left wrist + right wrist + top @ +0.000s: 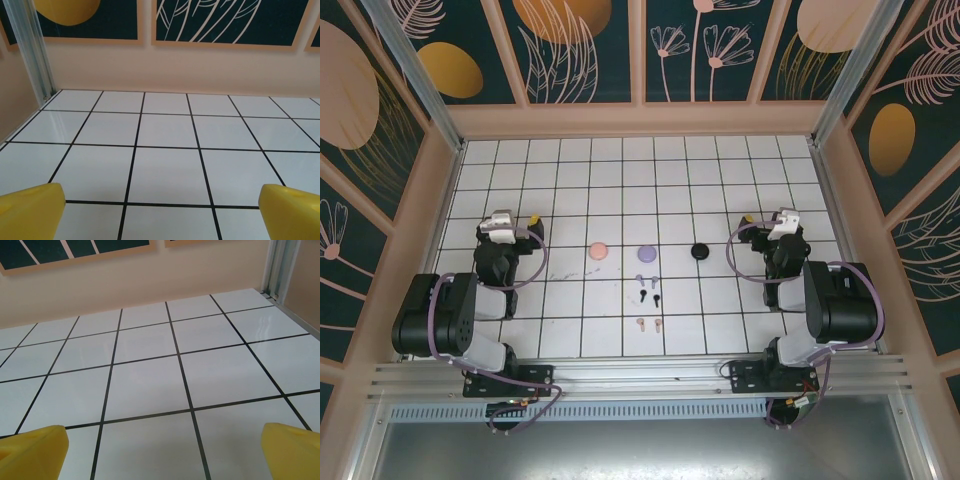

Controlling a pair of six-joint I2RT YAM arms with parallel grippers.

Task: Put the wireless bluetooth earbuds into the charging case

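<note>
Three round charging cases lie in a row mid-table: pink (598, 250), lilac (646, 254), black (700, 251). In front of them lie the earbuds in pairs: lilac (640, 279), black (643, 296) and pink (641, 322). My left gripper (515, 217) rests at the left, well apart from the pink case. My right gripper (767, 217) rests at the right, beyond the black case. The left gripper (160, 215) is open, its yellow fingertips (30, 210) wide over bare tiles. The right gripper (162, 455) is open too, nothing between its yellow fingertips (292, 450).
White gridded tabletop (620, 170) is boxed in by beige walls with floral panels (640, 110). Metal posts stand at the back corners (35, 50) (280, 265). Both arm bases (510, 375) sit at the near edge.
</note>
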